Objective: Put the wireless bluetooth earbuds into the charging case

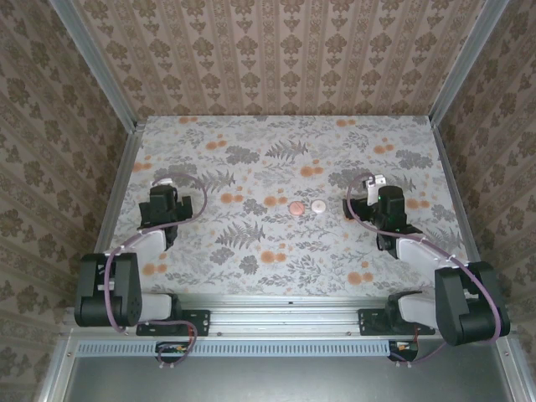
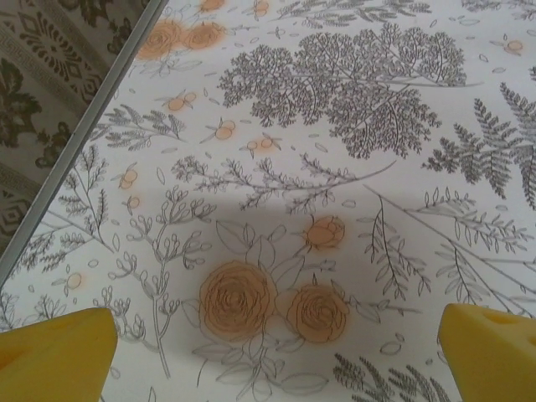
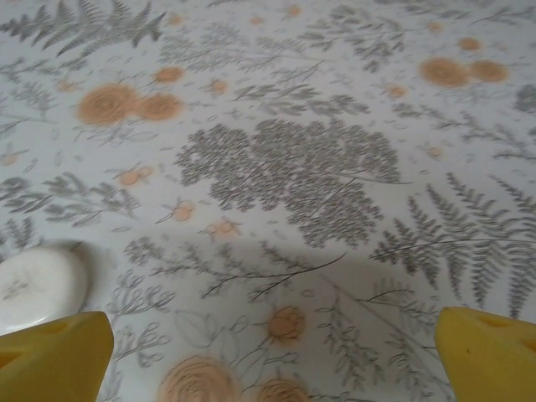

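- The case (image 1: 296, 208) sits mid-table, with a white round piece (image 1: 318, 207) just beside it on the right. Whether that piece holds the earbuds cannot be told.
- The right gripper (image 3: 272, 352) is spread wide and empty, to the right of the pair. The white piece lies close to its left finger (image 3: 50, 356), so a careless sweep could knock it away.
- The left gripper (image 2: 272, 347) is also spread wide and empty, well left of the case.
- The orange flower prints (image 2: 237, 300) resemble the case, so a grab could land on bare table (image 1: 251, 134).
- The case may skid if pinched off-centre.
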You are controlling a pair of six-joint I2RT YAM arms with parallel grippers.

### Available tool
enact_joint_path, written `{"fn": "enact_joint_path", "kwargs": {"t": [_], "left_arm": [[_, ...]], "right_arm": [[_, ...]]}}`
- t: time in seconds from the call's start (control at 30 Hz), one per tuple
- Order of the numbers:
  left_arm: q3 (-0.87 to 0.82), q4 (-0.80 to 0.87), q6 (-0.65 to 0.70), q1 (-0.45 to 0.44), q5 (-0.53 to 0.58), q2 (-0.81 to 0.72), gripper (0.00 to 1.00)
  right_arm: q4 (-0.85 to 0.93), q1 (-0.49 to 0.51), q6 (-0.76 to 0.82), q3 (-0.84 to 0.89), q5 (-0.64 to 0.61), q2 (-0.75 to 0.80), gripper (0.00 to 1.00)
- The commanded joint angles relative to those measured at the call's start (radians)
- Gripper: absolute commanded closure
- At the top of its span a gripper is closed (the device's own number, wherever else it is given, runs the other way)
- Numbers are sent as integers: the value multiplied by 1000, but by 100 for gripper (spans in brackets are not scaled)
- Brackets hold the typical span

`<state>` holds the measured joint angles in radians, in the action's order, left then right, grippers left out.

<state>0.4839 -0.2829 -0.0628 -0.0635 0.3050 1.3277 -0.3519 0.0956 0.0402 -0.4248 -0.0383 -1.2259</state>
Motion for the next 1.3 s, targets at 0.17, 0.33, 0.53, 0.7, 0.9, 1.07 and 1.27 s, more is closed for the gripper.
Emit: {"fn": "enact_joint_path", "kwargs": {"t": [0.17, 0.33, 0.53, 0.7, 0.9, 1.07, 1.27], "left_arm": [[-68, -417, 59, 15, -30, 59, 0], [-142, -729, 108, -4, -79, 225, 0], [-93, -603, 79, 13, -94, 210, 0], [-100, -607, 67, 27, -110, 206, 0], [-102, -608, 67, 26, -109, 206, 0], [-102, -610, 69, 24, -109, 205, 0], [-100, -607, 75, 20, -105, 205, 0]], "right_arm": [[-253, -20, -35, 60, -47, -23, 0], [-372, -21, -32, 60, -4, -88, 0], [-497, -24, -1, 46, -16, -227, 0], [-602, -50, -17, 64, 14, -308, 0], [-494, -93, -76, 12, 17, -308, 0], [-497, -94, -77, 12, 18, -309, 0], [-498, -96, -77, 14, 22, -308, 0]]}}
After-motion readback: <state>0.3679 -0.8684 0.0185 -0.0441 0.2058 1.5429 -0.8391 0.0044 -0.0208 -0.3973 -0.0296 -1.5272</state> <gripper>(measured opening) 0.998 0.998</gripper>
